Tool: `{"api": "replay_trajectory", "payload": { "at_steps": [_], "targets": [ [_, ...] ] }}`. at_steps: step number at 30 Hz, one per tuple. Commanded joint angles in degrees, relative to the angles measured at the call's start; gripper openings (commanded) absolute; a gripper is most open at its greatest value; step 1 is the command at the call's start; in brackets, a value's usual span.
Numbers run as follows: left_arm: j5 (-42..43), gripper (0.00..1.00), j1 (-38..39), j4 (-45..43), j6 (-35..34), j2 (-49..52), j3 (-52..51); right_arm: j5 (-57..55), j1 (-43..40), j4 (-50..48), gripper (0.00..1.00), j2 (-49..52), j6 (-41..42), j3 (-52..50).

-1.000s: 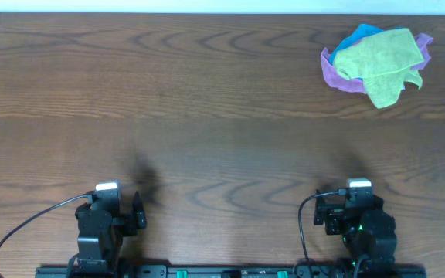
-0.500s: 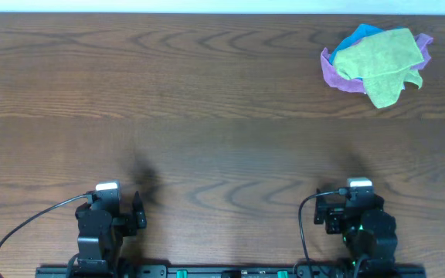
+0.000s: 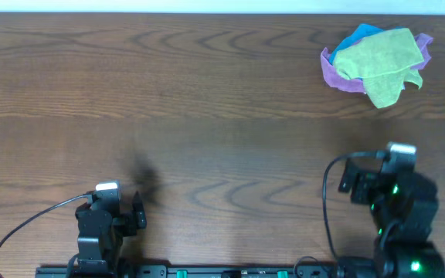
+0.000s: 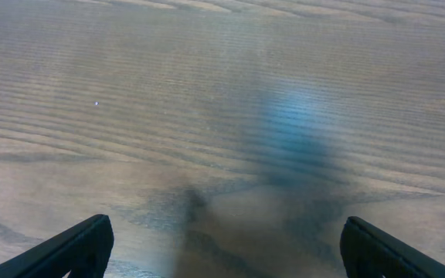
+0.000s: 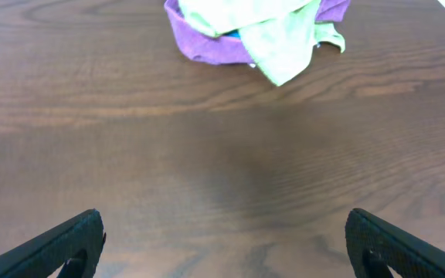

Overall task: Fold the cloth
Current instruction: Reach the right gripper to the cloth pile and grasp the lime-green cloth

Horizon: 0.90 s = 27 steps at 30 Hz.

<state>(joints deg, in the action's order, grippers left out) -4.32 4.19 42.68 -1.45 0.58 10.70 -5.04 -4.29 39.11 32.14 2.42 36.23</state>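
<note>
The green cloth (image 3: 381, 58) lies on a purple cloth (image 3: 332, 71), far right. Overhead shows a blue cloth (image 3: 364, 32) too. Your left gripper (image 4: 224, 232) and right gripper (image 5: 224, 224) are spread wide, empty.

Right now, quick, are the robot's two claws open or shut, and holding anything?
Left gripper: open, holding nothing.
Right gripper: open, holding nothing.

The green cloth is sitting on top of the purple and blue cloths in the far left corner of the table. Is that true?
No. The lime-green soft microfibre cloth does sit on top of the purple cloth and the bright blue cloth, but in the far right corner of the wooden table. The overhead view shows it.
</note>
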Motion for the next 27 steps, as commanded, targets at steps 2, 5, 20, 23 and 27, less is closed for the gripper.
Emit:
{"api": "replay_trajectory", "payload": {
  "at_steps": [2, 5, 20, 23, 27],
  "targets": [
    [-0.17, 0.95, -0.09, 0.61, 0.39, -0.37, -1.14, -0.94, -1.05, 0.09, 0.99, 10.86, 3.17, 8.11],
    [-0.17, 0.95, -0.09, 0.61, 0.39, -0.37, -1.14, -0.98, -1.11, 0.09, 0.99, 19.74, 3.34, 14.53],
    [-0.17, 0.95, -0.09, 0.61, 0.39, -0.37, -1.14, 0.57, -7.58, -0.15, 0.99, 58.64, 5.29, 42.60],
    [-0.17, 0.95, -0.09, 0.61, 0.39, -0.37, -1.14, 0.57, -8.59, -1.14, 0.99, 64.46, 5.29, 47.34],
    [-0.17, 0.95, -0.09, 0.61, 0.39, -0.37, -1.14, 0.48, -9.25, -1.66, 0.99, 72.15, 5.22, 54.05]
  ]
}}
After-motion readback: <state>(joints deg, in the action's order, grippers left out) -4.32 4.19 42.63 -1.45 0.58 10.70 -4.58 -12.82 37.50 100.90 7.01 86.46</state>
